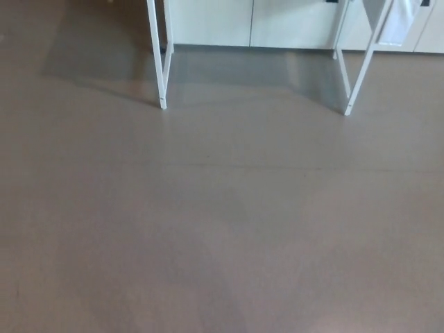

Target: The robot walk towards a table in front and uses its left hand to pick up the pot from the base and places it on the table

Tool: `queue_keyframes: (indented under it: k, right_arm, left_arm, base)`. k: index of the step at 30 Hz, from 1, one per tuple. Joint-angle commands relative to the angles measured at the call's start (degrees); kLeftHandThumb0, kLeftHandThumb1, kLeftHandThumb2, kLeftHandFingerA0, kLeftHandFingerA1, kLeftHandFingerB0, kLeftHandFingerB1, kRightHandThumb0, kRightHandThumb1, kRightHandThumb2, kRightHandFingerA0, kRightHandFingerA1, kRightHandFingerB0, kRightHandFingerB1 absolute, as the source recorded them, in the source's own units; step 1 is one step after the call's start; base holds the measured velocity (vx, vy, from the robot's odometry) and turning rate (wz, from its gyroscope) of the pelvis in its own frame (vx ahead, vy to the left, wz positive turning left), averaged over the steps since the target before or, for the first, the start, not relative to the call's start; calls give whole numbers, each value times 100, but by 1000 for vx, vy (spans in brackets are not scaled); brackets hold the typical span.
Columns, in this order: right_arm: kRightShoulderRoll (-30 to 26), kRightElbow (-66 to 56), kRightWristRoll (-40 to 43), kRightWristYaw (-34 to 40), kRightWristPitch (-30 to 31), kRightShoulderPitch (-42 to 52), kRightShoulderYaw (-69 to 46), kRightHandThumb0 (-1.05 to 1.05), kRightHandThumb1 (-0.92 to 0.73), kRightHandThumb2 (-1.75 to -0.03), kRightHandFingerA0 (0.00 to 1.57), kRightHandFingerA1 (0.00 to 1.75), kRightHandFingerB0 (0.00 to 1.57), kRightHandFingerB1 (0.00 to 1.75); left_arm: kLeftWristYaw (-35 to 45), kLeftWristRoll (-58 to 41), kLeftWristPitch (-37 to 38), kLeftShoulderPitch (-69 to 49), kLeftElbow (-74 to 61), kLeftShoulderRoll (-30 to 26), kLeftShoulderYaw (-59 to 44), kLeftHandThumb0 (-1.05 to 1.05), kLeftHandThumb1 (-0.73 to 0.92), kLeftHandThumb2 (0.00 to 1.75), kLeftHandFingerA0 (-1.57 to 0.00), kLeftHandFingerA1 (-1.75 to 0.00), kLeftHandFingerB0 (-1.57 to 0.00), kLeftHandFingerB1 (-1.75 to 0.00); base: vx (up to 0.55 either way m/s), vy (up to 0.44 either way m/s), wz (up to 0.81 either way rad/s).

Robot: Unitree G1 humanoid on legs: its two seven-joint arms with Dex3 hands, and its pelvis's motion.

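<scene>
head view is nearly all brown floor. only the underside of the counter shows: a white front leg at top left of centre and a slanted white leg at top right. white cabinet fronts run along the wall behind. something white, maybe a cloth, hangs at the top right corner, too cropped to be sure.

left hand and right hand: neither in view, so can't tell how open they are or whether they hold anything. pot and base: not in view either. the counter top is above the frame edge, so my guess is they sit up there.

judgement: walk-in phase, pick not started. camera pitched at the floor fits walking. the floor up to the counter legs is bare. next move needs closing up to the counter's front edge and getting the top in sight before the left hand goes for the pot. risk: stopping off-centre or clipping a leg.
</scene>
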State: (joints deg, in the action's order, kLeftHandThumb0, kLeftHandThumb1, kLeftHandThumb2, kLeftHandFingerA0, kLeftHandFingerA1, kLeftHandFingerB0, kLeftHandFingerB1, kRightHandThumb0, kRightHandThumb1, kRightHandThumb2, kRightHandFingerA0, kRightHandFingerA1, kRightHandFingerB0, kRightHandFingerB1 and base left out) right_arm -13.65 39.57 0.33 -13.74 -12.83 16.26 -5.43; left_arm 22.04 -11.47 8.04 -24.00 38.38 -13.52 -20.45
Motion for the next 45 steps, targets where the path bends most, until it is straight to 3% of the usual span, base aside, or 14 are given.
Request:
queue_keyframes:
  k: [1, 3, 4, 5, 25, 45]
  right_arm:
    - [-126, 104, -53, 21, -107, -114, 3, -36, -46, -67, 55, 50, 36, 43]
    - [-127, 95, -50, 36, -62, -136, 19, -36, -46, -67, 55, 50, 36, 43]
    - [-123, 108, -35, 31, -61, -144, 20, -28, -54, -56, 60, 44, 39, 37]
    - [-130, 146, -58, 37, -98, -161, 42, -36, -46, -67, 54, 51, 36, 44]
    - [-206, 193, -213, 123, -146, -117, 215, -41, -47, -70, 59, 53, 37, 45]
    - [-210, 192, -328, 195, -118, 38, 338, -39, -49, -70, 57, 52, 41, 46]
  left_arm:
    - [49, -34, 43, 110, 63, -81, 34, -22, 44, 53, -46, -37, -31, -31]
    - [42, -72, 0, 150, 82, -86, 17, -22, 44, 53, -46, -37, -31, -31]
    - [47, -67, 29, 165, 126, -92, 17, -23, 43, 53, -47, -37, -31, -31]
    - [52, -71, 38, 163, 136, -90, 13, -21, 44, 53, -46, -37, -31, -31]
    - [9, -12, 178, 53, 167, -83, 55, -23, 44, 53, -48, -38, -32, -32]
    - [114, -75, 225, -120, 303, -84, 81, -22, 44, 53, -46, -37, -31, -31]
  base:
    - [325, -427, -30]
    - [310, -349, 45]
    - [250, -113, -6]
    - [303, -58, 3]
    - [316, 133, -10]
    - [397, -79, 2]
